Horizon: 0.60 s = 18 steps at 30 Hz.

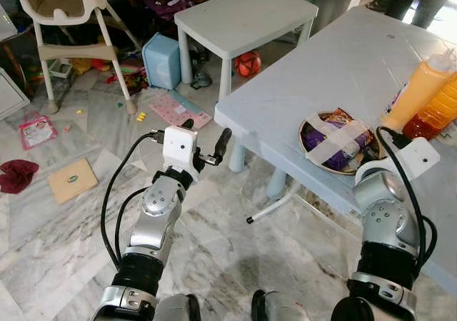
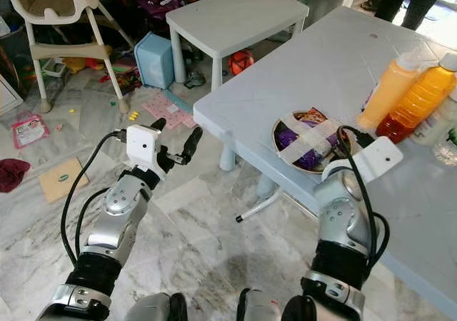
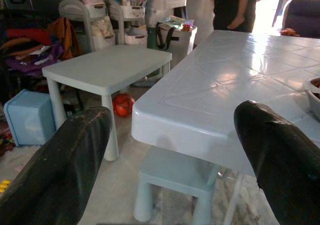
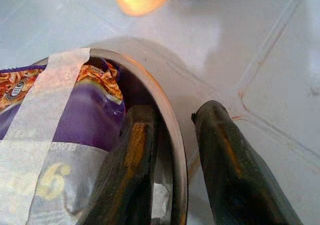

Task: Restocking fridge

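A metal bowl (image 1: 314,125) was seen near the corner edge of the large pale-blue table (image 1: 335,57), with purple snack packets (image 4: 75,130) inside it, held down by crossed strips of white tape (image 1: 341,138). The right gripper (image 4: 175,160) was placed at the bowl's rim: one black finger (image 4: 132,170) was seen inside the bowl, against the packets, and the other finger (image 4: 235,170) outside on the table top, so that the rim passed between them; the fingers were set slightly apart around the rim, and whether it was actually pinched could not be told. Beyond the bowl on the table, two orange juice bottles (image 2: 414,100) were stood side by side, just beside each other and near the bowl. The left gripper (image 1: 207,146) was held in the air off the table's corner, above the marble floor (image 1: 235,257), with its two fingers (image 3: 65,170) spread wide and nothing between them; the table edge was faced by it. Behind the large table a small pale-blue table (image 1: 243,14) was stood, with a red ball (image 1: 247,63) beneath it and a light-blue box (image 1: 161,60) beside it. Farther from the table a child's high chair (image 1: 71,21) was seen, and toys, a cardboard piece (image 1: 71,180) and a red cloth (image 1: 16,175) were scattered on the floor. A person's legs (image 2: 400,0) were seen at the table's far end.
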Motion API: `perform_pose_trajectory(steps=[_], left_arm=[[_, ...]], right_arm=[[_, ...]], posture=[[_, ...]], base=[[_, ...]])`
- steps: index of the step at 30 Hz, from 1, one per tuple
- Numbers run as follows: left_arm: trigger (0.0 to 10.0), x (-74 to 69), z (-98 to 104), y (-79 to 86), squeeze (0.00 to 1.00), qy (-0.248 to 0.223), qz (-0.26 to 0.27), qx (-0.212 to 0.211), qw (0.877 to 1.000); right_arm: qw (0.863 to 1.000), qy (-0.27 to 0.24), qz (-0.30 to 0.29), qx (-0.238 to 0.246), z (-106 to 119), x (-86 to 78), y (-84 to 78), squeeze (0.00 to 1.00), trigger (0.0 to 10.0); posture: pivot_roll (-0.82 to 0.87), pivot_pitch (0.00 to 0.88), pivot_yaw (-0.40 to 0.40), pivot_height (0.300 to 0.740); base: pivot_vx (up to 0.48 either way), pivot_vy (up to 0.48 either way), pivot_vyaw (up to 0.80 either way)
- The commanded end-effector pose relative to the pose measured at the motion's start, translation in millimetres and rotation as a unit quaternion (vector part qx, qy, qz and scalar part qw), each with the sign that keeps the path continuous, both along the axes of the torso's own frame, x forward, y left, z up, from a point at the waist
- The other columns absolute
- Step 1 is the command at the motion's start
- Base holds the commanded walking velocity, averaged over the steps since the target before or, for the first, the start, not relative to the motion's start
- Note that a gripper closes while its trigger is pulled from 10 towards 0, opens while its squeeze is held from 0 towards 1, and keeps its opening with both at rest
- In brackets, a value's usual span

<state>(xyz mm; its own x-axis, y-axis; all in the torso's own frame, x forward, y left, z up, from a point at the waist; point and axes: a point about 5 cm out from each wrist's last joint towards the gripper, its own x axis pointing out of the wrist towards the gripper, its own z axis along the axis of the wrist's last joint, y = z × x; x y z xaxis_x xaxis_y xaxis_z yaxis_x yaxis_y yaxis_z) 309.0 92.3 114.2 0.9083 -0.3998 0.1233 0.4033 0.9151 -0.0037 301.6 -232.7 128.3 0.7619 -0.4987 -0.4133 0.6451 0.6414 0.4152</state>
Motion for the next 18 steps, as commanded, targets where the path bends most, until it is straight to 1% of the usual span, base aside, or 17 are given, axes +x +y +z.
perform_pose_trajectory(steps=[1,2,4,5,6,7,8,9,10,18], left_arm=[[10.0,-0.4,1,0.1,0.00,-0.002,-0.003,0.003,1.000],[10.0,-0.7,1,-0.6,0.00,-0.002,-0.003,0.002,1.000],[10.0,-0.8,1,-0.8,0.00,-0.002,-0.004,0.002,1.000],[10.0,-0.8,1,-1.0,0.00,-0.002,-0.004,0.002,1.000],[10.0,-0.7,1,-0.9,0.00,-0.002,-0.004,0.002,1.000],[10.0,-0.7,1,-0.9,0.00,-0.002,-0.003,0.002,1.000],[10.0,-0.8,1,-0.9,0.00,-0.002,-0.003,0.002,1.000],[10.0,-0.8,1,-0.9,0.00,-0.002,-0.003,0.002,1.000],[10.0,-0.8,1,-0.8,0.00,-0.002,-0.003,0.002,1.000],[10.0,-0.8,1,-0.3,0.00,-0.002,-0.002,0.002,1.000]], right_arm=[[1.000,0.004,-0.001,0.003,0,1.4,-0.7,0.11,10.0],[1.000,0.018,-0.003,0.001,-3,0.1,-3.4,1.00,10.0],[1.000,0.025,-0.003,0.006,-6,-0.4,-4.1,1.00,10.0],[0.999,0.038,0.001,0.017,-11,-0.9,-4.0,1.00,10.0],[0.999,0.048,0.005,0.018,-14,-1.5,-3.7,1.00,10.0],[0.998,0.055,0.008,0.020,-17,-2.0,-3.6,0.96,10.0],[0.998,0.061,0.010,0.020,-19,-2.6,-3.7,0.78,4.1],[0.998,0.061,0.010,0.020,-19,-2.6,-3.7,0.78,4.1],[0.997,0.066,0.018,0.020,-21,-3.2,-2.6,0.00,0.0],[0.997,0.071,0.037,0.021,-23,-2.5,0.0,0.00,0.0]], posture=[[-0.07,0.084,0.027,0.740],[-0.07,0.084,0.027,0.740],[-0.07,0.084,0.027,0.740],[-0.07,0.084,0.027,0.740],[-0.07,0.084,0.027,0.740],[-0.07,0.084,0.027,0.740],[-0.07,0.086,0.025,0.740],[-0.07,0.086,0.025,0.740],[-0.07,0.086,0.024,0.740],[-0.07,0.087,0.024,0.740]], base=[[0.000,0.000,0.00],[0.000,0.000,0.00],[0.000,0.000,0.00],[0.000,0.000,0.00],[0.000,0.000,0.00],[0.000,0.000,0.00],[0.000,0.000,0.00],[0.000,0.000,0.00],[0.000,0.000,0.00],[0.000,0.000,0.00]])
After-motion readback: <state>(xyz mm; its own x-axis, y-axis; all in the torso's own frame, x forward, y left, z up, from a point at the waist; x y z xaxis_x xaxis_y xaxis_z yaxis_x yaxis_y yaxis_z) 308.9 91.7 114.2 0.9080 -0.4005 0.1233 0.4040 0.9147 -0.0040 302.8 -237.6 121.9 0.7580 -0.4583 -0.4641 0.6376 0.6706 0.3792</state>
